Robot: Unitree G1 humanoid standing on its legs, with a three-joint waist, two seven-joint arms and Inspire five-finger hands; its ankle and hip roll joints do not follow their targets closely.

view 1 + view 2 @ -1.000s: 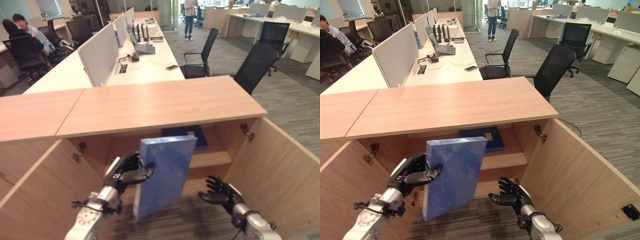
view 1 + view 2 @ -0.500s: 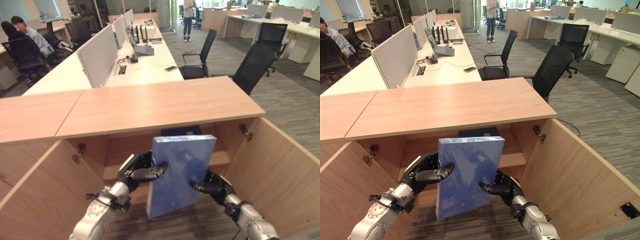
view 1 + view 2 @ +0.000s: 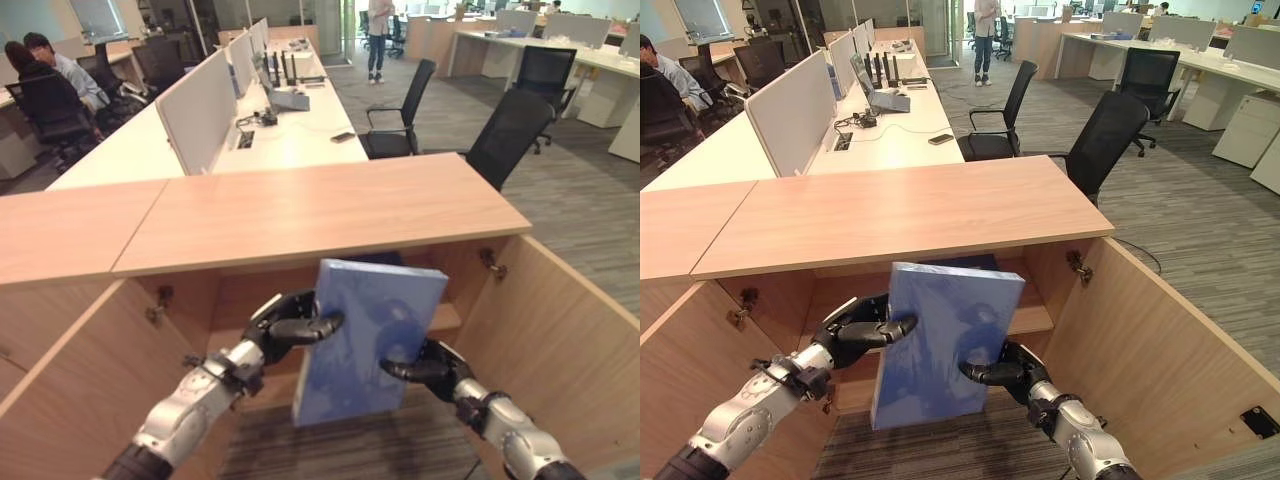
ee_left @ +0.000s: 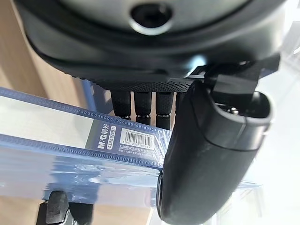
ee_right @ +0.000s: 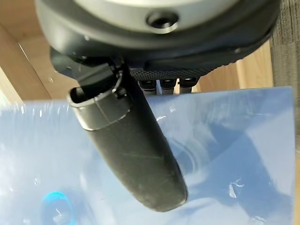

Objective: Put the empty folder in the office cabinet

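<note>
I hold a translucent blue folder (image 3: 365, 340) upright and slightly tilted in front of the open wooden cabinet (image 3: 320, 205). My left hand (image 3: 290, 325) pinches its left edge, thumb on the front, fingers behind; the left wrist view shows the thumb (image 4: 211, 150) pressed on the folder (image 4: 70, 154). My right hand (image 3: 425, 367) is still open around the lower right edge, with its thumb (image 5: 131, 154) laid across the folder's (image 5: 234, 154) face and the fingers behind. The folder's top edge reaches the cabinet's opening.
Both cabinet doors stand open: the left door (image 3: 90, 400) and the right door (image 3: 560, 340). A dark blue folder (image 3: 975, 262) lies on the inner shelf (image 3: 445, 318) behind. Office chairs (image 3: 510, 130), desks and seated people lie beyond the cabinet.
The left hand has carried the folder up and forward toward the cabinet opening, tilting its top to the right. One second ago the right hand was off the folder; it has since come up to the folder's right edge, still open.
</note>
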